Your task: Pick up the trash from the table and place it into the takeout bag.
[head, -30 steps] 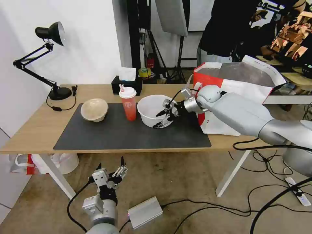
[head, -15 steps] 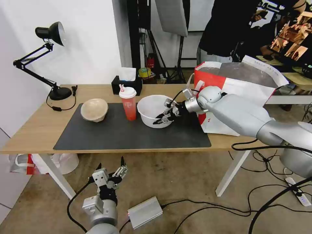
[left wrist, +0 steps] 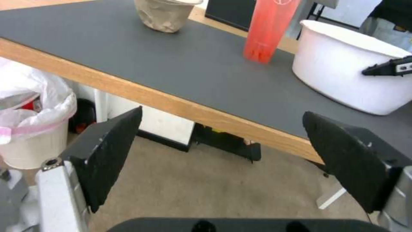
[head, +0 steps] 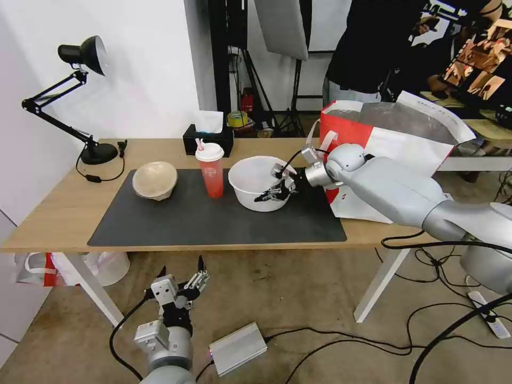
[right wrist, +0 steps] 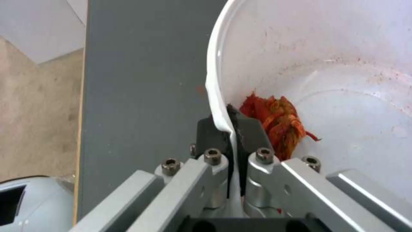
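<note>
Dark mat, white bowl holding red scraps, right gripper clamping rim

Counter: long light-wood top on white legs. A dark grey mat is laid along its front. On the mat are set, from the robot's left to its right, a beige paper-pulp bowl, a red drink cup with white lid and straw, and a large white bowl containing red scraps. Behind the mat, a black tissue box is placed. At the left end, a black desk lamp is stood. At the right end, a white and red takeout bag is stood.
</note>
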`<state>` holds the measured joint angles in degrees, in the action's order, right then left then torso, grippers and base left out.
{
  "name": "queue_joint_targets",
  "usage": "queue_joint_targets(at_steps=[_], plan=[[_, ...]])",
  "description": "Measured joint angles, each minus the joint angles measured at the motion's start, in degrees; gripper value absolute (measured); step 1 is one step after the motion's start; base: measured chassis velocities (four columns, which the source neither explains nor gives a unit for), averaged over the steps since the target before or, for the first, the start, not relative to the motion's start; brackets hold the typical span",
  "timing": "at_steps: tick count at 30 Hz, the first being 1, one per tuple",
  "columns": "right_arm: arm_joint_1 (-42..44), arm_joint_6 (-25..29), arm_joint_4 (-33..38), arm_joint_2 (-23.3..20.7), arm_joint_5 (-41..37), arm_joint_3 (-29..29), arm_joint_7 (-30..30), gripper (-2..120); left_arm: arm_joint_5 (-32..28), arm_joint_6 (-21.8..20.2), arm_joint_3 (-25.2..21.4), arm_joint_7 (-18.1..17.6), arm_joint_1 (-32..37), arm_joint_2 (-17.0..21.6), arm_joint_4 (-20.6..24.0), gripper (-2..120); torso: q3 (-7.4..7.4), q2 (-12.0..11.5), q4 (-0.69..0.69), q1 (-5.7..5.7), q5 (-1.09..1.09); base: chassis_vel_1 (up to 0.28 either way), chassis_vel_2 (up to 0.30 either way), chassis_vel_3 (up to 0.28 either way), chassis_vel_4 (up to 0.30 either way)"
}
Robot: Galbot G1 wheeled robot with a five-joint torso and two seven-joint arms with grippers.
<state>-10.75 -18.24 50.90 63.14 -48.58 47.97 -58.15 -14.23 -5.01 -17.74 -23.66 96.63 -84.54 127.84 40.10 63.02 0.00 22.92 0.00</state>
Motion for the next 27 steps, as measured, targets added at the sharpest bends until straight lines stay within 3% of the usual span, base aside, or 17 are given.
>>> queue_joint_targets(at_steps=[27], plan=[[-0.93, 0.00, 0.22, 0.49, -0.24, -1.59, -0.32, 0, -0.03, -0.04, -0.36, -0.08, 0.05, 0.55, 0.10, 100, 0.00, 0.00, 0.00, 0.00, 0.00, 0.000, 0.000, 0.000, 0.000]])
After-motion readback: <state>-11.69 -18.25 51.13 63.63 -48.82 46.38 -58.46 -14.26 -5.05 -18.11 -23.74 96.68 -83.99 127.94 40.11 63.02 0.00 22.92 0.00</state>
